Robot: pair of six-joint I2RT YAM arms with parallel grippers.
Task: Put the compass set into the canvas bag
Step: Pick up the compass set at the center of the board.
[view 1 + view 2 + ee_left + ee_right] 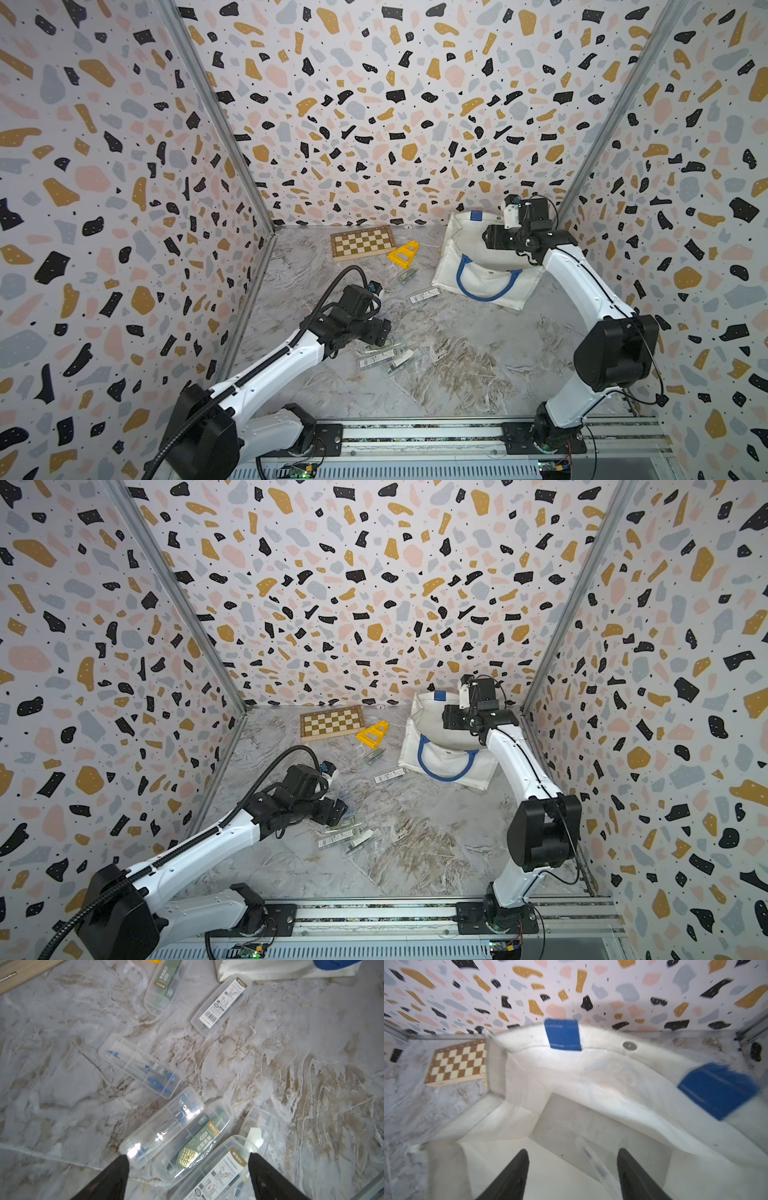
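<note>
Left pincer [188,1155], right pincer [573,1149]: both spread wide.

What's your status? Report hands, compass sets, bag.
Left hand open, over clustered compass sets. Right hand open above canvas bag mouth, blurred clear case between its jaws. Nothing blocking the bag.

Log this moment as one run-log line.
left gripper: open above compass cases | right gripper: open over canvas bag | clear case: blurred between right jaws
</note>
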